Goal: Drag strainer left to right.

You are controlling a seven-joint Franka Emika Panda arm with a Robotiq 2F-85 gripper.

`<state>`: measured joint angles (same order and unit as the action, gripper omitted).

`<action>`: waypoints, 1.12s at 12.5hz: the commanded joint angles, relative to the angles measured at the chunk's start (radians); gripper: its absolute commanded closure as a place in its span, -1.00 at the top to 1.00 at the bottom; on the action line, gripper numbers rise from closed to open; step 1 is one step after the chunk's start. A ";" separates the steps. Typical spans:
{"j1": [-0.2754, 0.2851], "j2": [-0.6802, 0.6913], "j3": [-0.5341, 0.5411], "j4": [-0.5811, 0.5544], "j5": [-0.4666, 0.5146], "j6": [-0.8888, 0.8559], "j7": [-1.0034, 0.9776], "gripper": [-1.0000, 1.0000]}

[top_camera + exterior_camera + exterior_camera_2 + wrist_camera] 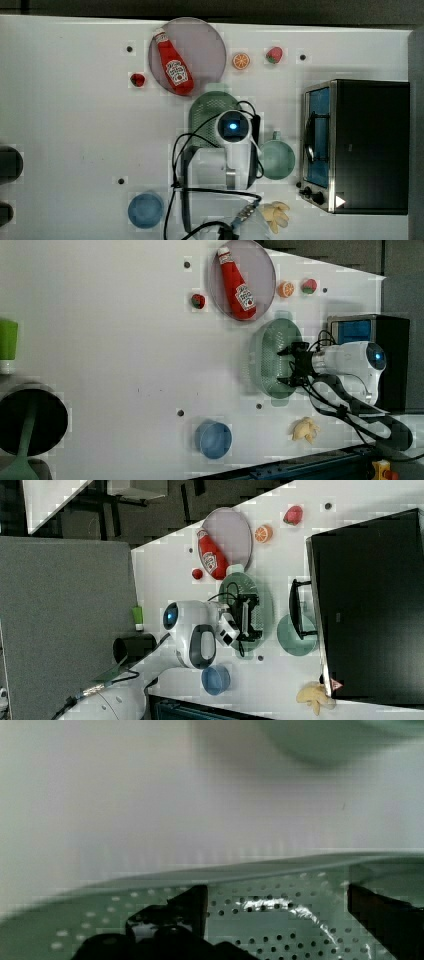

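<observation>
The strainer (210, 106) is a pale mint-green oblong basket with many tiny holes, lying mid-table just below the plate in the top view. It also shows in the left view (267, 357) and the right view (261, 600). My gripper (288, 366) is open and reaches down into the basket, its two black fingers spread apart inside it with nothing between them. In the wrist view the gripper (277, 907) has its fingers (192, 902) low against the strainer's perforated wall (280, 917), with the rim just ahead. In the top view my white wrist (233, 126) covers part of the strainer.
A round green mug (276, 159) stands close to the strainer, between it and the black toaster oven (367, 145). A ketchup bottle (173, 62) lies on the grey plate (205, 47). A blue bowl (145, 210), an orange slice (240, 61) and strawberries (274, 55) lie around.
</observation>
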<state>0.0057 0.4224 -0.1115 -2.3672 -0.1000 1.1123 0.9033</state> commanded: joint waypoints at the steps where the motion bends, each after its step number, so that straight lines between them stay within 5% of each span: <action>1: 0.005 -0.027 -0.004 0.004 0.016 0.000 -0.117 1.00; 9: 0.002 -0.078 -0.050 0.010 0.016 -0.009 -0.268 1.00; 14: 0.002 -0.355 0.015 0.087 0.017 -0.357 -0.590 1.00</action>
<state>0.0181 0.1414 -0.1147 -2.3320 -0.0689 0.7451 0.4468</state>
